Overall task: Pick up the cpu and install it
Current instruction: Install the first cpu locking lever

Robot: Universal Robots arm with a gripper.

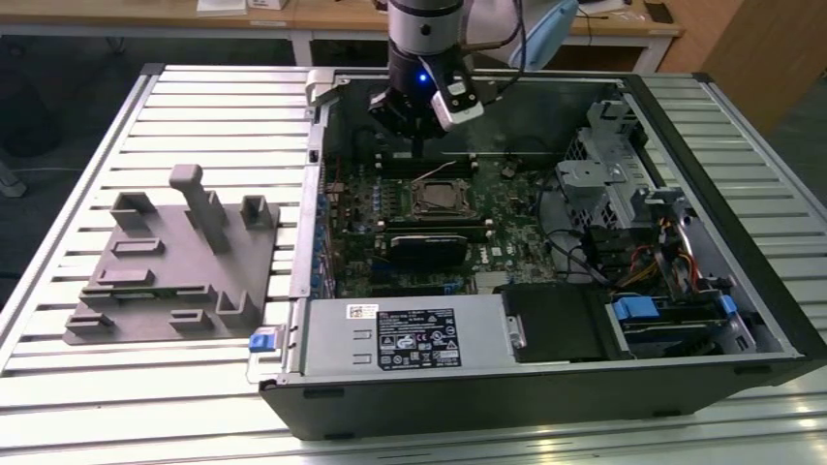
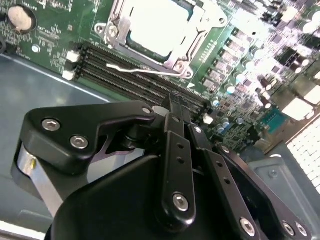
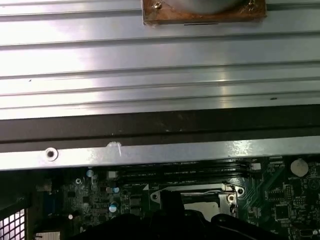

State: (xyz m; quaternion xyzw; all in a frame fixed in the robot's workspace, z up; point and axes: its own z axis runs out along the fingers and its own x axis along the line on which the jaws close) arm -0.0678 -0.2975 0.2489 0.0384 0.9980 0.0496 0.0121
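the tool hangs inside the open computer case, above the motherboard, just off the memory slots beside the socket. its fingers lie pressed together with no gap between them and nothing visibly between the tips, so it reads as closed and empty. the cpu appears to sit in the socket, a pale square top inside the metal frame; the frame looks down, but its wire lever sticks up. judged from this, the chip is placed and the work stands at the seating or latching stage, though the lever is not hooked. any further move near the socket calls for a careful vertical approach.

around it: the black heatsink block lies just beside the socket, the drive cage and cables stand on the exterior view's right, the power supply sits nearest the camera. a grey fixture rests on the slatted worktop outside the case.
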